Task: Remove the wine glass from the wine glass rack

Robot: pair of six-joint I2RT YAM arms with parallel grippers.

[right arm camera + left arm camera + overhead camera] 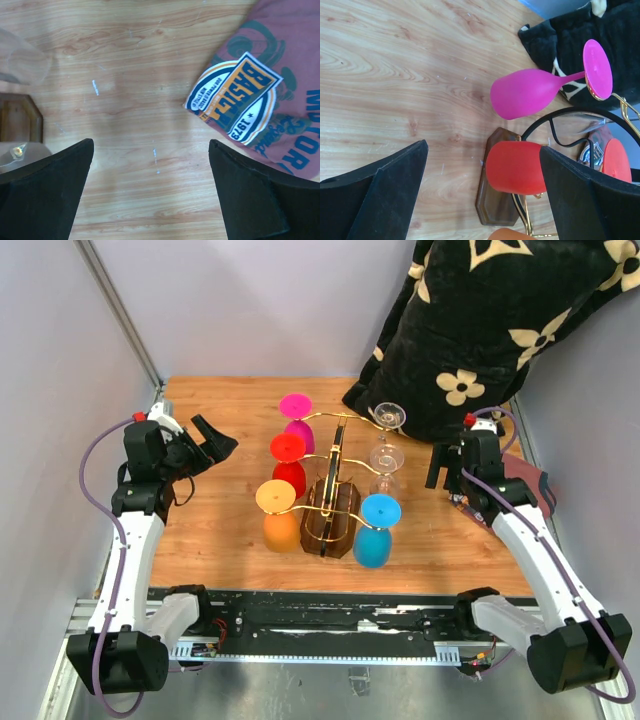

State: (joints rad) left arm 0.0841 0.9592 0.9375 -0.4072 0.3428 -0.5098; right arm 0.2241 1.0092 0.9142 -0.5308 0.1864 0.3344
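The gold wire wine glass rack (334, 472) on a dark brown base (331, 531) stands mid-table. Upside-down wine glasses hang on it: pink (297, 421), red (289, 466) and orange (280, 517) on the left, blue (374, 531) and two clear ones (387, 462) on the right. My left gripper (214, 440) is open and empty, left of the rack and apart from it. In the left wrist view the gripper (482, 147) faces the red glass (515, 167) and the pink glass (525, 92). My right gripper (437, 466) is open and empty, right of the rack, over bare wood (151, 144).
A black blanket with cream flowers (500, 320) is piled at the back right, close behind the rack. A maroon printed shirt (270, 85) lies on the table under the right arm. Grey walls enclose the table on both sides.
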